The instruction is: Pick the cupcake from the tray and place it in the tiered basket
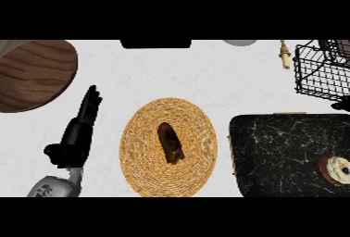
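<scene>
The cupcake [337,169], cream-topped with a dark red wrapper, sits on the black marbled tray [280,152] near the tray's right edge. The black wire tiered basket [321,69] stands at the upper right, beyond the tray. My left hand [80,127] is at the left of the counter, fingers straight and pointing up, holding nothing and far from the cupcake. My right hand's fingertips show at the right edge of the head view, just below the basket.
A round woven mat [143,157] lies in the middle with a dark brown oblong item [170,142] on it. A wooden board [34,74] fills the upper left. A small wooden utensil [284,54] lies beside the basket. A black object [156,43] sits at the far edge.
</scene>
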Robot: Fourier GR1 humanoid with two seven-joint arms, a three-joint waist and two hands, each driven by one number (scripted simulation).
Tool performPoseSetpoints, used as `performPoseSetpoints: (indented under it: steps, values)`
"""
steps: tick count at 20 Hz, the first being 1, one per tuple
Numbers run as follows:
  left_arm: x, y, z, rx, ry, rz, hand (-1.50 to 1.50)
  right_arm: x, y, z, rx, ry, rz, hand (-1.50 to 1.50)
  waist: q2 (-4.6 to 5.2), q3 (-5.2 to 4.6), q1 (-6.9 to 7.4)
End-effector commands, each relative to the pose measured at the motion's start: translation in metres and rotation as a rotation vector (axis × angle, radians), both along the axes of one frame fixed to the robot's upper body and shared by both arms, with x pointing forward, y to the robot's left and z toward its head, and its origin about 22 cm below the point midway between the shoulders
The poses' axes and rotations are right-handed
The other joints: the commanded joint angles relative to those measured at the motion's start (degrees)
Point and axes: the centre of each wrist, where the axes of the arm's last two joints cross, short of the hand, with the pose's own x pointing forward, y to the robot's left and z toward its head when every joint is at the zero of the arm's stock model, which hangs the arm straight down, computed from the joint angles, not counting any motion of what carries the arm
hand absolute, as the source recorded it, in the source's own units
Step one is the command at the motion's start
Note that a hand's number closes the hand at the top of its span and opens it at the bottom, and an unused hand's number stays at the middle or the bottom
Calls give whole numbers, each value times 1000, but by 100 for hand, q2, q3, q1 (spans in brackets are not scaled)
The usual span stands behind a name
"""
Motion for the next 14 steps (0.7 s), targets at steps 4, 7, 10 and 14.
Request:
performPoseSetpoints:
  steps: [4, 7, 10, 14]
  values:
    - [-1, -10, -3, -3, 35, 10, 0, -10, -27, 134, -374, -390, 172, -150, -112, 2, -77]
    - [3, -15, 1, 1, 20, 21, 0, -25, -23, 180, -498, -536, 163, -150, -116, 1, -117]
    - [9, -8, 6, 6, 15, 29, 0, -38, -13, 197, -606, -624, 164, -150, -85, -6, -95]
    - [14, -11, 12, 14, 14, 32, 0, -52, -4, 202, -707, -680, 197, -150, -68, -6, -101]
